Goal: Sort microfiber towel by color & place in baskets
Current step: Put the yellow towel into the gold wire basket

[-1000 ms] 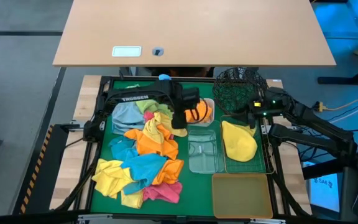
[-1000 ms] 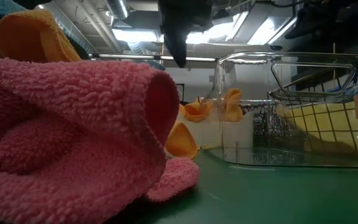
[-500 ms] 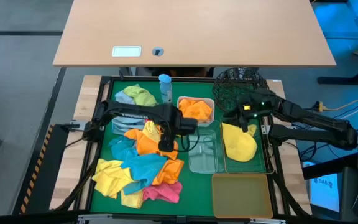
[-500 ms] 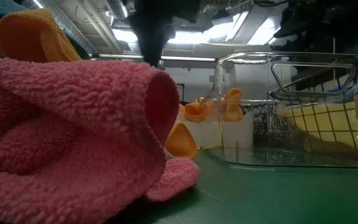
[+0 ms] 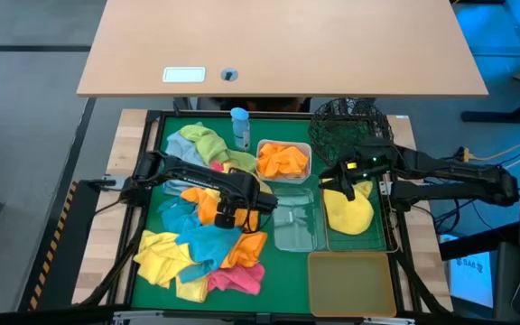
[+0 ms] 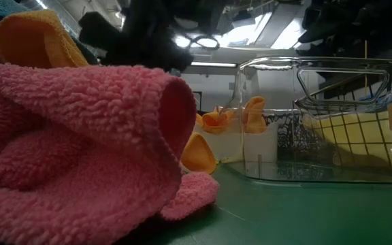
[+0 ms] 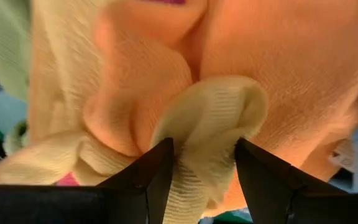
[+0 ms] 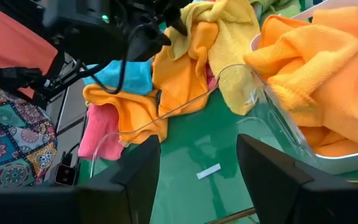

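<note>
A heap of microfiber towels (image 5: 208, 236) in orange, yellow, teal, pink and light green lies on the green mat's left half. My left gripper (image 5: 227, 217) is down on the heap's middle, open. Its fingers stand on either side of a raised pale yellow fold (image 7: 207, 134) among orange cloth (image 7: 291, 74). Orange towels (image 5: 282, 160) fill the white tub. Yellow towels (image 5: 348, 208) lie in the rectangular wire basket. My right gripper (image 8: 197, 186) hangs open above that basket's far end (image 5: 348, 177), touching nothing. My left gripper comes at the heap from above, pointing down, with the pale yellow fold (image 7: 197, 162) standing up between its open fingers (image 7: 157, 177). Whether the fingers touch the fold, I cannot tell.
The clear tub (image 5: 307, 236) sits between the heap and the wire basket (image 5: 388, 236), the amber tub (image 5: 350, 282) nearer the near edge, the black mesh basket (image 5: 343, 128) at the far right. A blue-capped bottle (image 5: 239, 126) stands by the white tub (image 5: 262, 144). A pink towel (image 6: 67, 156) fills the low view's foreground.
My left gripper has left the white tub, where the orange towel stays, and has swung toward the near edge and down onto the middle of the heap. My right gripper has drifted a little toward the table's left over the wire basket.
</note>
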Tool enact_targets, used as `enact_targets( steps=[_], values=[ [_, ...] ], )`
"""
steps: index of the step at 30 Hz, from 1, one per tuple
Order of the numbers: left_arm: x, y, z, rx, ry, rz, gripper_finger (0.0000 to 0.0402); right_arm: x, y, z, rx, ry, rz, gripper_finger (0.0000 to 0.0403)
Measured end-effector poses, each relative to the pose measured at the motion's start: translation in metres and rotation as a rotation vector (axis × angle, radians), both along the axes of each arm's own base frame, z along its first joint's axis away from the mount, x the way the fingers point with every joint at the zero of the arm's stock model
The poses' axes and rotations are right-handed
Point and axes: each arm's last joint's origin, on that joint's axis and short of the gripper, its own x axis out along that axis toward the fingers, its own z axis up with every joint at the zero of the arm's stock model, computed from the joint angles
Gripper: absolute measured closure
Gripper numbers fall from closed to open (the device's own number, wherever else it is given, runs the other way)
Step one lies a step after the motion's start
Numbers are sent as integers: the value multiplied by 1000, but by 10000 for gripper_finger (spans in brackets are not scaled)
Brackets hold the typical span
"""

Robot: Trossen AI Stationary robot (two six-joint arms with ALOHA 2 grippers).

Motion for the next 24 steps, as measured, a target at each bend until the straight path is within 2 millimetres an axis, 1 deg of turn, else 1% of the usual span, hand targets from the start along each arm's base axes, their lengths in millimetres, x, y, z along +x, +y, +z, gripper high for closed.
enact_targets(
  steps=[3,5,7,11,12,16,18,21,24],
  values=[
    [-4,0,-8,5,34,1,239,1,0,-1,-1,7,-5,192],
    [-5,-1,-9,7,37,-4,256,1,-1,-1,-2,8,-9,192],
    [-5,-2,-9,22,35,-13,286,1,-1,-1,-9,8,-21,192],
    [-5,-5,-8,72,28,-42,373,1,-1,-1,-15,10,-31,192],
    [-5,-5,-8,76,28,-44,386,1,-1,-1,-15,10,-31,192],
    [-5,-7,-8,78,29,-54,394,1,-1,-1,-15,10,-31,192],
    [-4,-8,-2,76,20,-56,397,1,-1,-1,-17,10,-30,192],
    [2,-9,12,75,-31,-64,398,2,-2,1,-45,-15,-18,192],
    [9,-8,34,68,-133,-80,399,5,-2,6,-75,-77,-10,192]
  ],
)
